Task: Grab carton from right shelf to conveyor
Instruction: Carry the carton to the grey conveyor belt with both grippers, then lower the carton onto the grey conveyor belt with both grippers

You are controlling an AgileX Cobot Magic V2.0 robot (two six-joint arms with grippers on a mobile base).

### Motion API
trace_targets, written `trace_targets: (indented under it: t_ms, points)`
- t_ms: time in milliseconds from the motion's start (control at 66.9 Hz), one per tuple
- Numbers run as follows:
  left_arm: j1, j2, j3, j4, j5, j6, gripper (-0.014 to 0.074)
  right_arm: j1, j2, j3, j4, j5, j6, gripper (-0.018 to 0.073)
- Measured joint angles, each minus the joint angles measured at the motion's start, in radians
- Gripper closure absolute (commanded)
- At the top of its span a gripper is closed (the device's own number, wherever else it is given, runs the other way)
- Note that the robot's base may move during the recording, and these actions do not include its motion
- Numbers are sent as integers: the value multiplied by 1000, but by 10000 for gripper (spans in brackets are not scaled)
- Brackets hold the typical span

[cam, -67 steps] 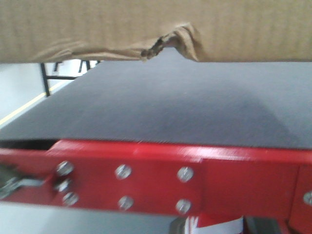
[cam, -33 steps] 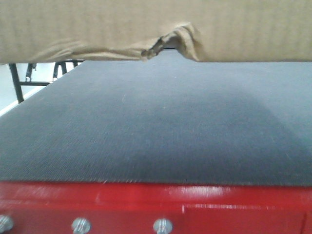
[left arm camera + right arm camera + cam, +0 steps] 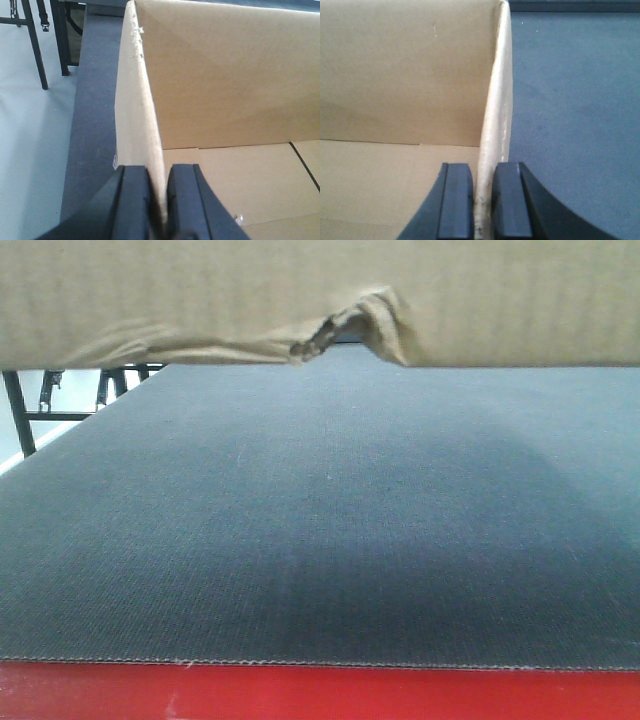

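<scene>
The brown carton (image 3: 200,300) fills the top of the front view, its torn bottom edge hanging above the dark grey conveyor (image 3: 330,520). In the left wrist view my left gripper (image 3: 159,200) is shut on the carton's left wall (image 3: 137,120), one finger inside and one outside. My right gripper (image 3: 484,200) is shut on the carton's right wall (image 3: 497,100) in the same way. The open carton's inside (image 3: 395,75) looks empty. The belt (image 3: 570,100) lies below on the right side and also on the left (image 3: 95,115). The right shelf is out of view.
The conveyor's red frame (image 3: 300,695) runs along the bottom of the front view. Black metal stand legs (image 3: 35,45) rise from the pale floor (image 3: 30,150) left of the belt; they also show at the far left as black legs (image 3: 20,410).
The view has advanced over the conveyor: the red frame and its screws have slid down almost out of the frame, and the belt fills more of it. The carton stays held at the same height.
</scene>
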Motion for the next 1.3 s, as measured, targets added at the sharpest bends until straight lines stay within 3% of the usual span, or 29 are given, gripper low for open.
trace_targets:
  t_ms: [1300]
  points:
    - [0, 0, 0, 0, 0, 0, 615, 0, 0, 0, 0, 0, 0, 634]
